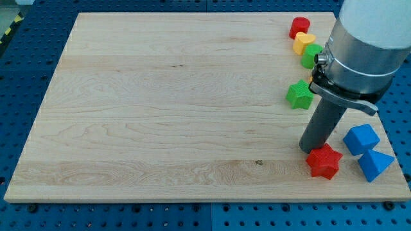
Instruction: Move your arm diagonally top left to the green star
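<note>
The green star (299, 94) lies near the view's right side of the wooden board (160, 96). My tip (310, 149) rests on the board below the green star and slightly to its right, touching or nearly touching the top left of a red star (323, 161). The rod rises up and to the right into the arm's grey body, which hides part of the board's right edge.
A red block (299, 27), a yellow block (304, 42) and a green block (312, 55) run in a line at the top right. A blue cube (360, 138) and a blue triangular block (374, 164) sit at the bottom right.
</note>
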